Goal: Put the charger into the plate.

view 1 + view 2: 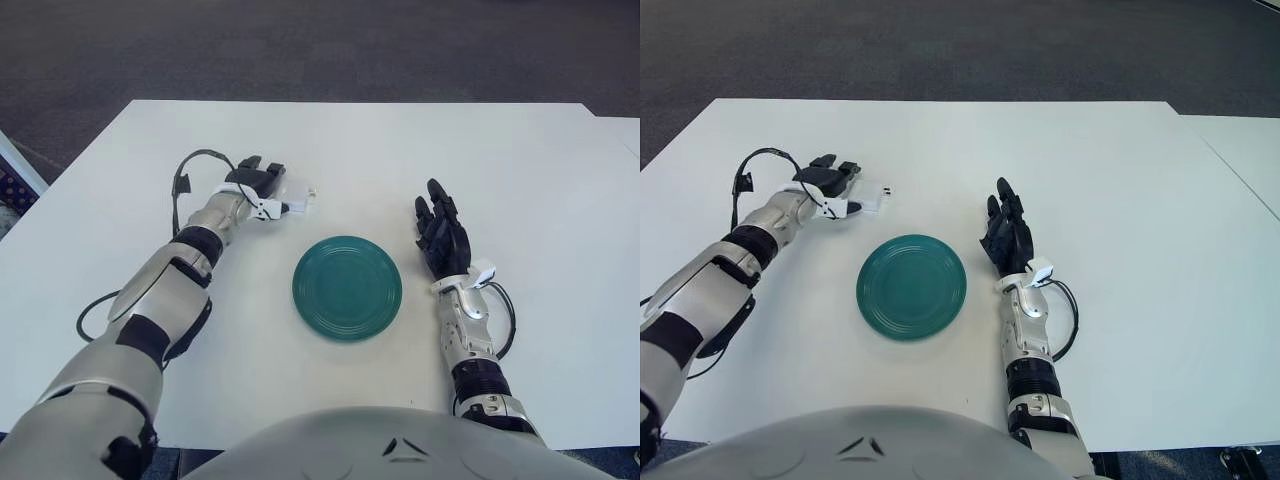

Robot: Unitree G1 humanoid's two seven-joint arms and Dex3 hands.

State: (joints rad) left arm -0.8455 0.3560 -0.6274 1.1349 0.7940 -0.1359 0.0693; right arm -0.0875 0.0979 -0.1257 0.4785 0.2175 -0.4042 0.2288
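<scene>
— Is the charger in the plate point(347, 287) yet?
— No, the plate is bare. The right hand point(441, 240) shows beside it, fingers straight, holding nothing. Farther off, the left hand point(256, 188) grips the charger point(297, 198).

I found no readable text, label, brand, number or sign anywhere (not on anything my fingers held, nor the table).
</scene>
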